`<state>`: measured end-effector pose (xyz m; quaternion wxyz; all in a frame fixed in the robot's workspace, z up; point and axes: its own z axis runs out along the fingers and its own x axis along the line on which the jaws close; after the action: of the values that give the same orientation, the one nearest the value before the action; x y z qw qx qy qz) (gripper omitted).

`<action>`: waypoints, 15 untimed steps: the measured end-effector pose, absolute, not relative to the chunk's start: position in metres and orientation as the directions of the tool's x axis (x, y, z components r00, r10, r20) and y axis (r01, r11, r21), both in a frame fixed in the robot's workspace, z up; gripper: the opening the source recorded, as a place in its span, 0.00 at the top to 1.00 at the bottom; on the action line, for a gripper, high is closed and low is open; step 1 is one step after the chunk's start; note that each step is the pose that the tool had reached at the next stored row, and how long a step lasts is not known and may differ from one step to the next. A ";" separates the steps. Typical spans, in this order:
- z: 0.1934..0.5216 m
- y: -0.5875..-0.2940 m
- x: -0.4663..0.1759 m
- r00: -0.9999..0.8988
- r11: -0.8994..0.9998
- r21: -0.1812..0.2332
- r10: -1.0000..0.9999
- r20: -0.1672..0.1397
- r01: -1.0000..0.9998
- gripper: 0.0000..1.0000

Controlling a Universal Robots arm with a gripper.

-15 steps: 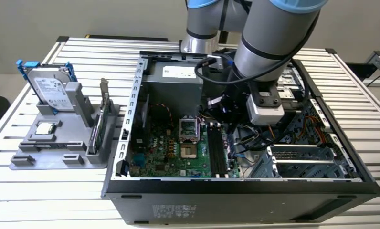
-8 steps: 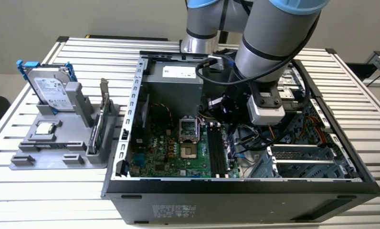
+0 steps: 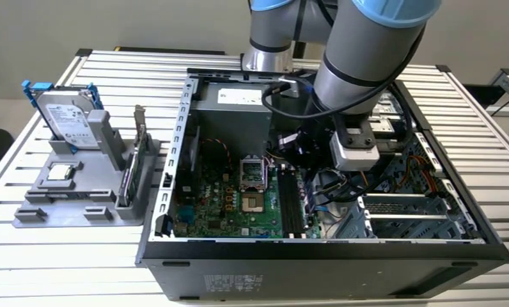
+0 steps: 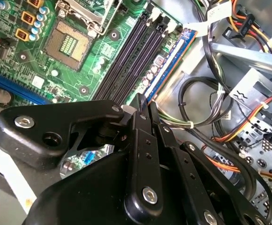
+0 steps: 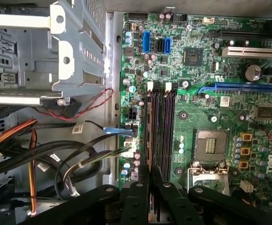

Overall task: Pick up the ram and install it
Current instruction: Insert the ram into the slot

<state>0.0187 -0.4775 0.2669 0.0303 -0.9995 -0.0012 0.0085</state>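
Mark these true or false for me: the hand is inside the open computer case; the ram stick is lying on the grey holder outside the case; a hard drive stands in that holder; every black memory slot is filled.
1. True: the hand is inside the open black computer case, over the green motherboard.
2. False: the dark blue ram stick stands on edge at the long black slots, between the hand's fingers.
3. True: the silver hard drive stands in the grey holder.
4. False: the neighbouring slots are empty.
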 end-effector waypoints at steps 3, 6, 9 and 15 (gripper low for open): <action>0.265 -0.477 0.019 1.000 -0.998 -0.061 0.003 -0.017 0.002 1.00; 0.262 -0.477 0.019 1.000 -0.998 -0.061 0.003 -0.017 0.002 1.00; 0.259 -0.477 0.019 1.000 -0.998 -0.061 0.003 -0.017 0.002 1.00; 0.251 -0.477 0.019 1.000 -0.998 -0.061 0.003 -0.017 0.002 1.00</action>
<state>0.0187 -0.4766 0.2512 0.0303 -0.9995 -0.0012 0.0085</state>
